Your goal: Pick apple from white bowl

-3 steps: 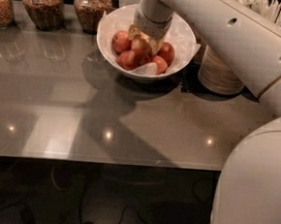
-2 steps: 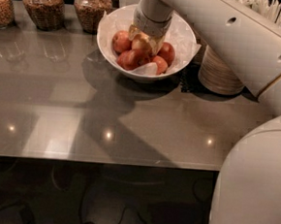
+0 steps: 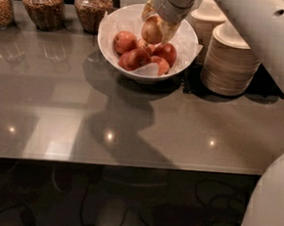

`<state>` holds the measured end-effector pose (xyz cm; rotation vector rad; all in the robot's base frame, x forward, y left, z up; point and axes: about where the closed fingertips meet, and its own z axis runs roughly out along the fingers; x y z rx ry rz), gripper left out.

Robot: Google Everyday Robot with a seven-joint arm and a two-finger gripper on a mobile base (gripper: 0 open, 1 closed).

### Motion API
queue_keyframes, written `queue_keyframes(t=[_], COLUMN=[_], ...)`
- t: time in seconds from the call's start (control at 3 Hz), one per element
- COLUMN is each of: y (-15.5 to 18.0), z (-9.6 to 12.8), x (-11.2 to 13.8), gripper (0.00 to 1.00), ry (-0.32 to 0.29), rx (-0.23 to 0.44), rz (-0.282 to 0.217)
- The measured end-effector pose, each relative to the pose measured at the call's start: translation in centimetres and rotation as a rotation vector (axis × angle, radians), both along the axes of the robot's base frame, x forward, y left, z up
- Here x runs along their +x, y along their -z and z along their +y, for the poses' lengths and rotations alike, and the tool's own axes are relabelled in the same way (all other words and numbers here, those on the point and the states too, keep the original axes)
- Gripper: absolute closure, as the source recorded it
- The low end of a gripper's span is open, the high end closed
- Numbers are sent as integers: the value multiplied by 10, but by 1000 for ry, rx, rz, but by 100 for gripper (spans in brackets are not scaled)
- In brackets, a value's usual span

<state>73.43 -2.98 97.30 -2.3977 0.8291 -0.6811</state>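
the end effector [image 3: 160,24] hangs at the 12 o'clock side of the white bowl [image 3: 130,74], fingers closed around the pale apple [image 3: 151,31], which sits between them clear of the fruit below and in front of the bowl's back rim.

the worry from here is the grip itself. the apple is round and smooth and looks held more by its upper half than across its widest part, though from where i stand i can't tell quite how deep the fingers reach. a jerk on the way out could let it roll loose, drop onto the red apples [image 3: 136,58] and knock one over the rim. the crinkled paper [image 3: 187,37] lining the bowl stands up at 3 o'clock and could snag a finger if the arm swings that way. the stacked beige bowls [image 3: 229,63] are near, also at 3 o'clock of the bowl, and a wide sweep of the arm might topple them.

the table [image 3: 131,129] is a glossy grey slab throwing back ceiling lights and the arm's shadow. glass jars [image 3: 42,6] of dry goods line the far edge at 10 o'clock. the room is dim, with dark cables [image 3: 90,204] trailing on the floor under the near edge.
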Motion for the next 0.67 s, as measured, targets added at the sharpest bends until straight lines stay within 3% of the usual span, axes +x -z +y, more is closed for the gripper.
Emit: queue_keyframes(t=[0.33, 0.67], y=[-25, -35], z=[-21, -38], x=[-1, -13], gripper=[100, 100], ry=[60, 108], rx=[140, 333], rz=[-13, 19])
